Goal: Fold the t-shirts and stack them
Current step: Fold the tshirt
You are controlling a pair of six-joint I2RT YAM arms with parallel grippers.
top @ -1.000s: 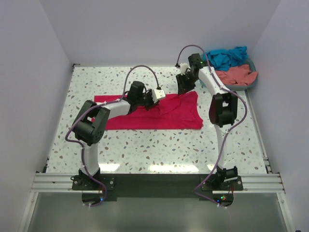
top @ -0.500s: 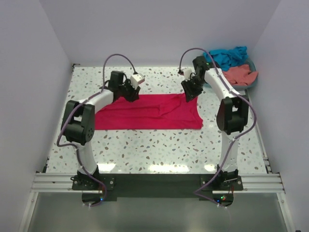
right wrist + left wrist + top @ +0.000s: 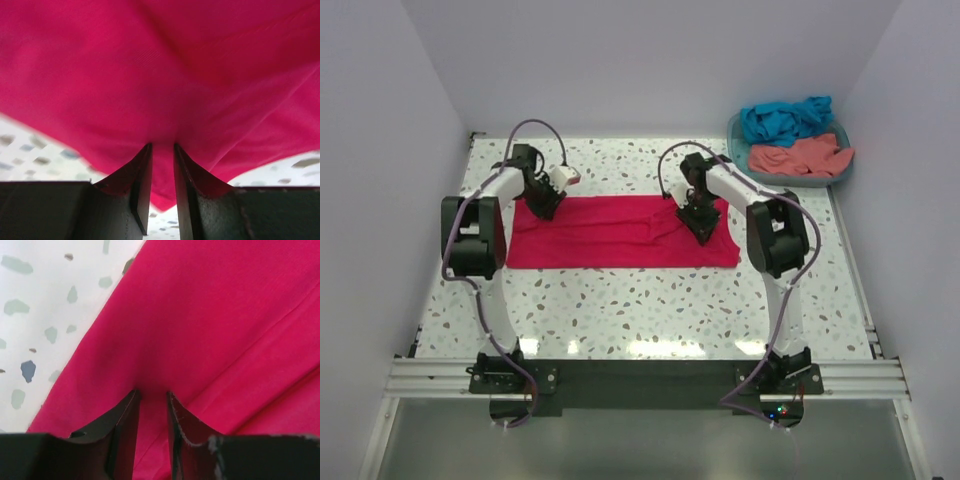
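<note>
- Lying flat near-left of teal plastic basket (image 3: 735, 140): crimson-pink t-shirt (image 3: 620, 232), smooth cloth, long rectangle.
- Left gripper (image 3: 542, 207) tips-down at its end farthest from basket, right gripper (image 3: 701, 226) basket-side.
- Both jaws narrow, just over cloth, empty.

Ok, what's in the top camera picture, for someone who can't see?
A pink t-shirt lies flat in a long strip on a speckled table, with the left claw and right claw down near its ends. A teal basket holds a blue shirt and a coral shirt.
</note>
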